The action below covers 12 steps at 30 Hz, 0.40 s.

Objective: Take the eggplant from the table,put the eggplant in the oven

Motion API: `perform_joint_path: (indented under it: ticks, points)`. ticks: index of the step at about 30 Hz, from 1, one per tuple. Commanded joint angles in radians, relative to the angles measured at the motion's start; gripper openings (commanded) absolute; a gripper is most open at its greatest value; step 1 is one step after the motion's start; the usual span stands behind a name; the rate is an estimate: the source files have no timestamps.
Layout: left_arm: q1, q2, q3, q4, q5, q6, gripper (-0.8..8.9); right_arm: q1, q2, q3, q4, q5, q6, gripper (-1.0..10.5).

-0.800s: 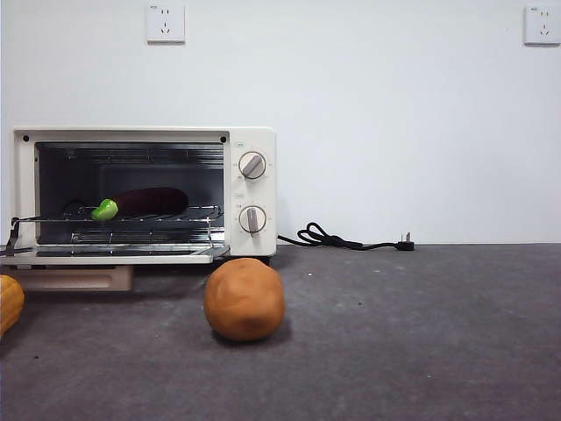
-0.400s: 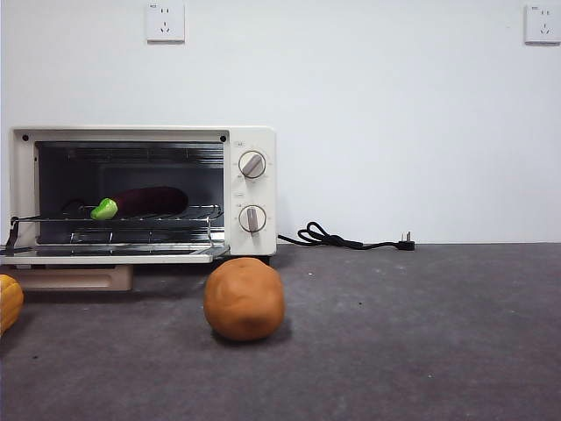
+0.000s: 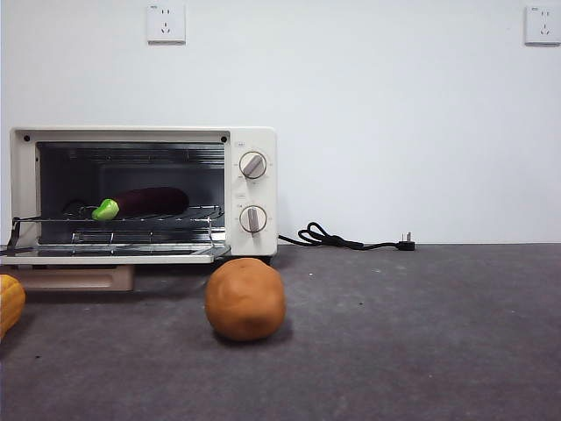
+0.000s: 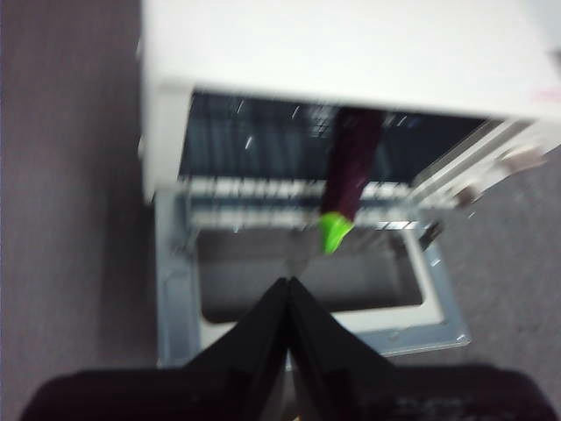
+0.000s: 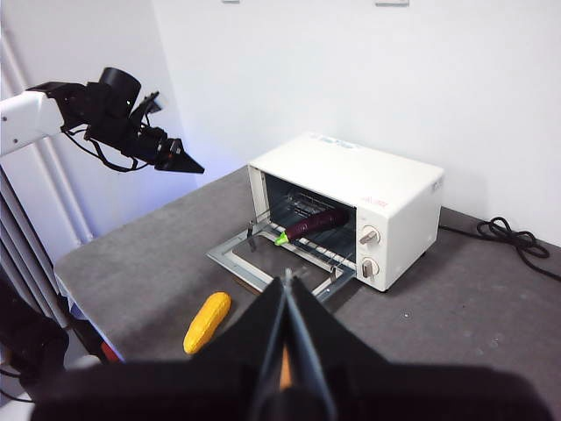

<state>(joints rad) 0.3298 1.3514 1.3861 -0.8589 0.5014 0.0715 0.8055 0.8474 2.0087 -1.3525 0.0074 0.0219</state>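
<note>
**Eggplant lying on the oven rack, both arms clear**

Eggplant placement looks finished, so the step in hand is, by my judgement, pulling away cleanly and parking.

Nearest in the front view, a round brown ball (image 3: 244, 299) is sitting on the counter (image 3: 421, 333), with a yellow vegetable (image 3: 10, 302) poking in at the left edge. Neither is part of the job, and both are best left where they are.

Behind them the oven (image 3: 250, 189) is standing with its door (image 3: 114, 255) folded down flat. The eggplant (image 3: 149, 202) is resting lengthwise on the wire rack (image 3: 175, 214), green cap toward the opening's left side, sticking out over the open door and touching nothing else that I can see. Farther back, a black cord (image 3: 337, 239) is trailing along the wall.

The left claw (image 4: 287, 289) is moving off to the left of the oven, its jaws pressed together and holding nothing; the right wrist view shows it lifted high, well apart from the oven. The right claw (image 5: 286, 303) is waiting high over the counter's near side, jaws likewise together and empty.

To finish well, the left arm should be staying clear of the door's edge, without brushing the rack or jolting the oven, since the glossy eggplant could roll.
</note>
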Motion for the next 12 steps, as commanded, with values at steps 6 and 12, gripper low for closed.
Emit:
perform_joint_path:
  ticks: [6,12]
  points:
    - [0.099,0.070,-0.232,0.175,0.125,0.065,-0.08,0.001,-0.002,-0.024,-0.024,0.039,0.009,-0.1]
    - [0.178,0.100,-0.389,0.307,0.132,0.068,-0.08,0.001,-0.001,-0.043,-0.024,0.039,0.020,-0.1]
